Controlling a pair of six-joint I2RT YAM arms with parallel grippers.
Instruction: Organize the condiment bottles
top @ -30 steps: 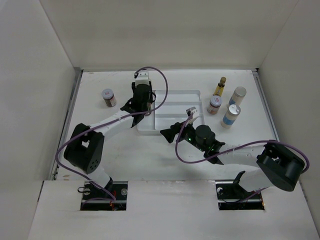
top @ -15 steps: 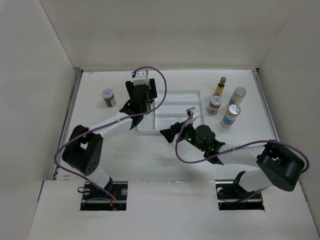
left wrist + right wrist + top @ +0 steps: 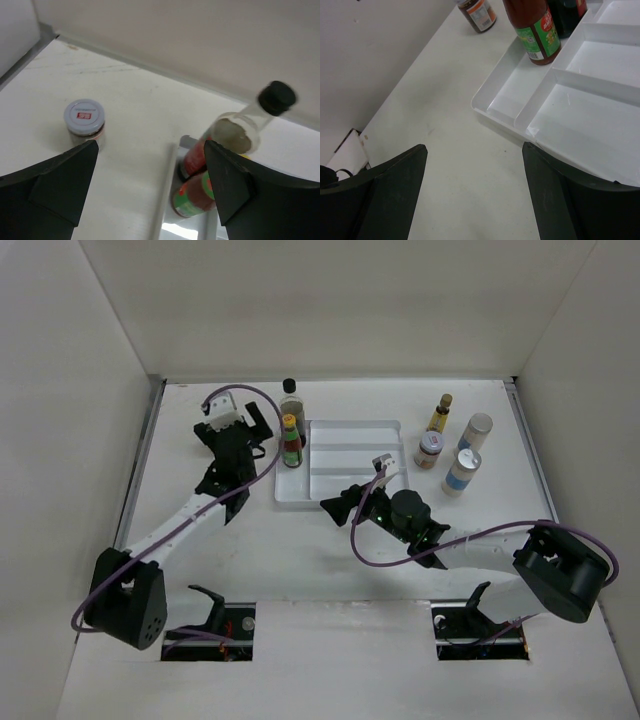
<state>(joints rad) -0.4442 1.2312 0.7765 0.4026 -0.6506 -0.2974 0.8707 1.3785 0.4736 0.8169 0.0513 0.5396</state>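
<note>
A red-and-green sauce bottle with a yellow cap (image 3: 291, 445) and a clear black-capped bottle (image 3: 291, 400) are seen standing one behind the other at the far end of the leftmost slot of the white divided plastic tray (image 3: 580, 125). The left gripper (image 3: 150, 145) is held wide apart and empty over bare white table (image 3: 130, 115), between a short silver-lidded jar (image 3: 84, 120) and the tray's left rim. The right gripper (image 3: 475, 147) is likewise spread with nothing in it, facing the tray's near-left corner. A slim amber bottle (image 3: 440, 413), a second short jar (image 3: 430, 450), a far blue-white cylinder (image 3: 479, 429) and a near blue-white cylinder (image 3: 462, 471) are grouped just beyond the tray's right edge.
</note>
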